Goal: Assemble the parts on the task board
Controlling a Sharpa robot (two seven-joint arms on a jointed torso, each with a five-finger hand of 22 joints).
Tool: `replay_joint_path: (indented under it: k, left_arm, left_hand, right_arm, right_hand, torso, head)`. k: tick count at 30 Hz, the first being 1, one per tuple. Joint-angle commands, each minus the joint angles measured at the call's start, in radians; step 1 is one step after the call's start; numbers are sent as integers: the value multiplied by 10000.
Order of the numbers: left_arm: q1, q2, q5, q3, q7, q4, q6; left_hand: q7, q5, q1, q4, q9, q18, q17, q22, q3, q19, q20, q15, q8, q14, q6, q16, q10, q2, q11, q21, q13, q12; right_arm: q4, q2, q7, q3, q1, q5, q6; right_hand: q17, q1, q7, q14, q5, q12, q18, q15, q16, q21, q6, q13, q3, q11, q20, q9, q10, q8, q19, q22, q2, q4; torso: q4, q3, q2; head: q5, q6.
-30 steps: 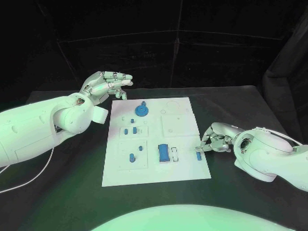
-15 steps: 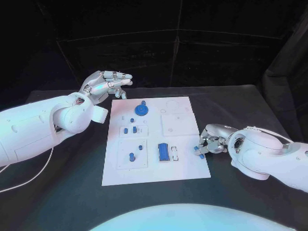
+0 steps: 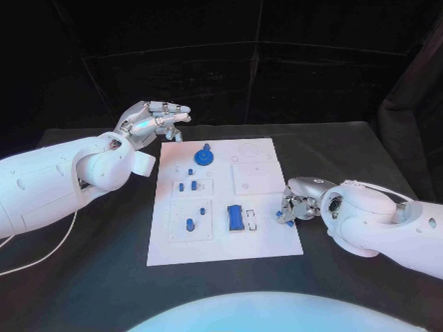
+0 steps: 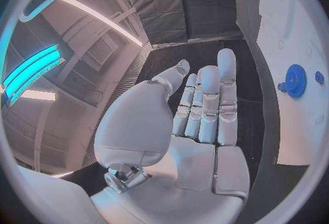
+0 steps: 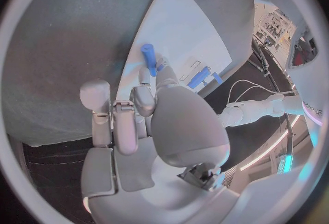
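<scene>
While the left robot hand (image 3: 154, 119) hangs above the far left corner of the board (image 3: 225, 242), the right robot hand (image 3: 293, 205) works at the board's right edge, about halfway along it. The right hand pinches a small blue peg (image 5: 148, 58) between fingertips; in the right wrist view the peg projects beyond the fingers (image 5: 142, 98), its long axis running roughly in line with them and out over the white board. In the head view the peg (image 3: 288, 223) shows as a blue speck just under the hand, at the board's edge.

The left hand holds nothing. Its fingers (image 4: 205, 101) lie straight and close together in the left wrist view, with the blue gear (image 4: 296, 80) on the board off to one side and apart from them.

Other parts stand on the board: the gear (image 3: 203, 158) near the far end, small pegs (image 3: 187, 186) in the middle, and a blue block (image 3: 235, 218) just inboard of the right hand.

Judgement: the right hand is the nearer and is the one in play. The open seats lie inboard of it, toward the robot's left, so the coming move appears to call for carrying the peg that way and setting it upright. Which seat is intended cannot be told.
</scene>
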Motion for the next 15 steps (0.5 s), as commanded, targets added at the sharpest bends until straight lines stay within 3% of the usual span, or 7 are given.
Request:
replay_joint_path:
  k: [1,4,8,11,15]
  left_arm:
    - [12,-9,34,8,55,14,111]
    - [12,-14,34,7,56,18,112]
    - [11,-16,34,7,55,18,114]
    - [10,-16,34,6,54,20,117]
    - [10,-15,34,6,54,20,114]
  left_hand:
    - [11,16,0,4,-6,128,-13,-15,-81,24,26,-4,37,-42,-72,-45,-57,34,-21,-52,17,36]
    - [11,16,0,4,-6,128,-13,-15,-81,24,26,-4,37,-42,-72,-45,-57,34,-21,-52,17,36]
    - [11,16,0,4,-6,128,-13,-15,-81,24,26,-4,37,-42,-72,-45,-57,34,-21,-52,17,36]
    - [11,16,7,2,-6,128,-24,-20,-95,26,27,-3,44,-47,-76,-42,-67,44,-21,-58,18,51]
    - [11,17,27,-4,-4,129,-52,-34,-133,33,28,-2,65,-63,-88,-36,-92,72,-21,-73,20,91]
  right_arm:
    - [-30,15,-317,-65,-68,-452,510]
    - [24,-4,-368,-65,-70,-198,215]
    - [127,-63,-359,-64,-70,430,-326]
    - [258,-135,-263,-63,-69,1013,-886]
    - [474,-226,-46,-61,-65,1934,-1727]
  right_hand:
    - [1471,459,-55,776,201,-55,-135,-67,-47,-43,29,-9,382,-69,-93,-74,-40,-91,-11,23,377,-142]
    - [1519,741,-67,787,249,-61,-149,-93,-26,-9,71,8,943,-94,-135,-132,-46,-229,32,88,706,-296]
    - [1565,591,-41,797,620,-42,-163,-74,-4,25,103,36,1464,-77,-136,-201,-9,-421,67,145,728,-283]
    - [1594,238,-28,803,735,-42,-169,-58,8,42,179,60,2157,-54,-108,-273,22,-652,78,174,432,-235]
    - [1626,-413,-32,810,699,-15,-166,-42,19,59,363,116,3238,-39,-95,-319,76,-903,85,207,-151,-69]
  torso:
    - [4,1,-9]
    - [-6,4,-13]
    - [-4,5,-23]
    - [4,-4,-22]
    - [6,0,-16]
  head:
    - [0,0]
    - [11,14]
    - [10,24]
    - [-1,39]
    - [3,63]
